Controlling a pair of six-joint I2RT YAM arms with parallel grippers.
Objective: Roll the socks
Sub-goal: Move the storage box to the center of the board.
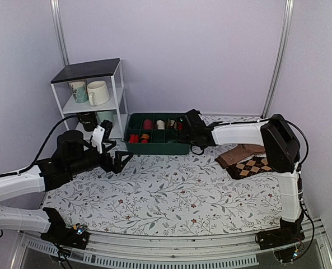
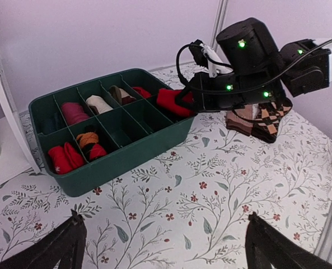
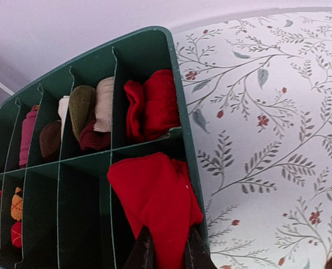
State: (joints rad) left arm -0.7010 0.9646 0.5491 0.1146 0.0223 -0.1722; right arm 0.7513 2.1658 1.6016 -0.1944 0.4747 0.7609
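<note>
The counter (image 1: 166,190) wears a pale cloth printed with leafy sprigs, and the right gripper (image 3: 167,246) reaches out over its far part to the end of a dark green divided tray (image 2: 126,157). The tray lies directly under and ahead of that gripper, its two rows of compartments running off to the gripper's left.

The socks (image 3: 154,196) are a plain, bright red bundle of soft fabric, folded over into a thick wad with no pattern, rumpled along its upper edge. The right gripper is clenched on the socks: its two dark fingers (image 3: 143,252) pinch the bundle's near end, and the rest of the red fabric spreads forward from the fingertips. The bundle hangs over the end compartment of the row nearest the gripper, and its right edge overlaps the tray's end wall. Whether it rests on the compartment floor cannot be told.

Just beyond the held bundle, in the end compartment of the farther row, sits another red roll (image 3: 154,103).

The left gripper (image 2: 164,230) is released, its jaws spread wide, well apart from the socks, with bare cloth between it and the tray.
</note>
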